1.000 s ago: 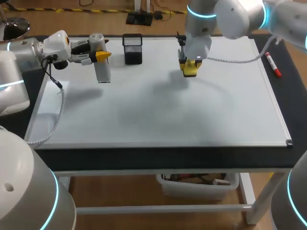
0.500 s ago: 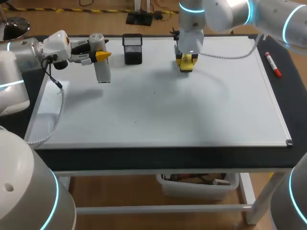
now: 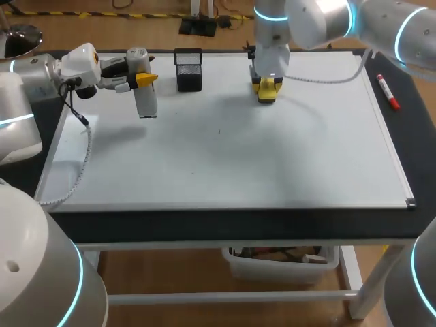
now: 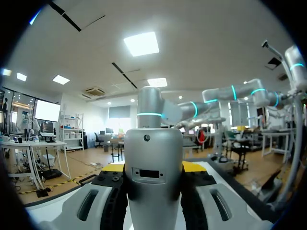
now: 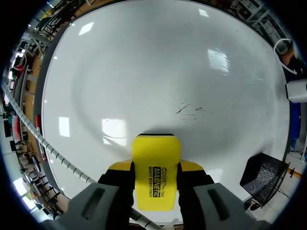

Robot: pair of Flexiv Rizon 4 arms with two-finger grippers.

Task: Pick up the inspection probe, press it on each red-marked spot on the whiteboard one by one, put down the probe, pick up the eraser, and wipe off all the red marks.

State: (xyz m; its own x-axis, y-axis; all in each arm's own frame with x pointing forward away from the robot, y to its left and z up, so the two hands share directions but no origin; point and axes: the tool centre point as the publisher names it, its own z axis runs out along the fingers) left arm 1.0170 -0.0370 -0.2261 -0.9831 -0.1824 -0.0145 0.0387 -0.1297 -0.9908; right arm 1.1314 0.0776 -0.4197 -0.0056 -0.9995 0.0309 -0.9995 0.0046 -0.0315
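Right tool (image 3: 267,89) is clamping the eraser (image 3: 267,97) by its two long sides, in the upper middle of the frame over the whiteboard (image 3: 225,157). In the wrist view the eraser (image 5: 156,175) is sitting square between the fingers, with its shadow tight ahead of it. So it is low over the board, but contact can't be confirmed.

Left tool (image 3: 139,78) is gripping the probe (image 3: 145,101), hanging in the air at upper left of the board, not set down. In its wrist view the probe (image 4: 153,143) is filling the gap between the yellow tips.

Small red marks are showing in the right wrist view. Red and faint dark strokes (image 5: 192,109) are lying ahead of the eraser.

Handling, as a judgement:
- The eraser looks light, with a stiff plastic shell and probably a soft wiping face.
- The side grip is right. It needs to stay flat with modest downforce, or an edge will be digging in and skipping.
- The probe casing looks smooth and rigid. A mid-body hold is the sensible one, and it could be slipping under a push.

Mesh pen holder (image 3: 189,68) is standing at upper centre-left. Red marker (image 3: 387,92) is lying on the tabletop (image 3: 409,136) at the right, off the board.
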